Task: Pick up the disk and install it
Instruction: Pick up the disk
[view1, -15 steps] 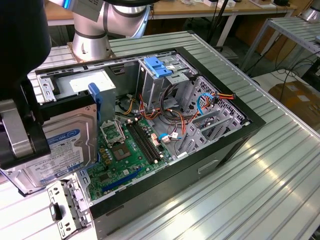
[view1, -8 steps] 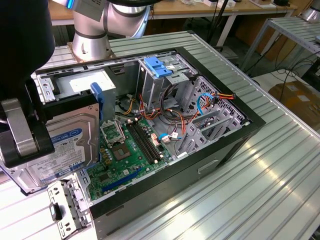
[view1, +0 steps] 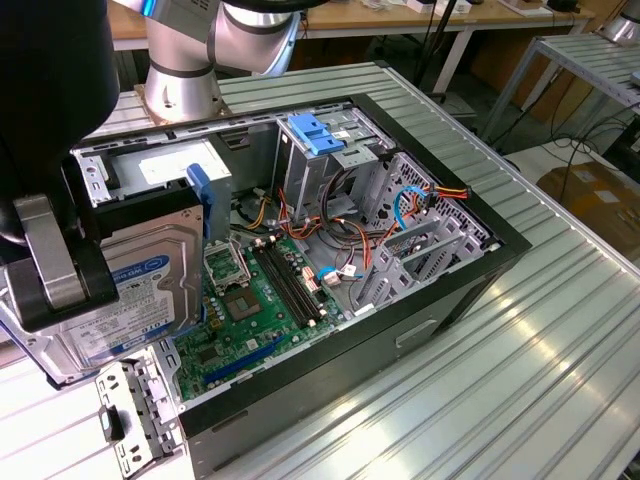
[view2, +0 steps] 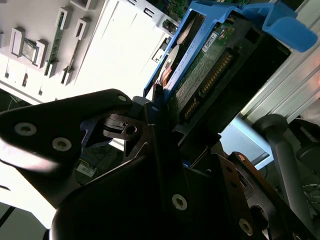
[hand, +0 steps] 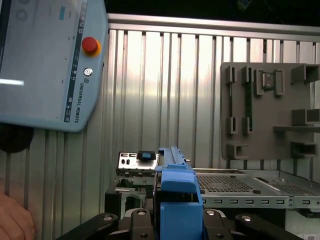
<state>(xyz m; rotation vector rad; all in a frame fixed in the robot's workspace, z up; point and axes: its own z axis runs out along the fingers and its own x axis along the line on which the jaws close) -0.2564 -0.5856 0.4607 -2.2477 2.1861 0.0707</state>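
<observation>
Two fingers (view1: 55, 265) clamp disk (view1: 160, 275) btwn them (label showing); held beside open pc case (view1: 420, 335).

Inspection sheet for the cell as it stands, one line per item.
Surface: ribbed aluminium table, bearing the open computer case.
Job's things: disk in its blue carrier, held clear of the table at the case's end on the exterior view's left; not seated.
Clutter: grey fixture plate; teach pendant.
Grippers: gripper shut on the disk.
Cables: orange, red and blue cables inside the case.
Surroundings: a hand near the pendant; cardboard box on the floor.
</observation>
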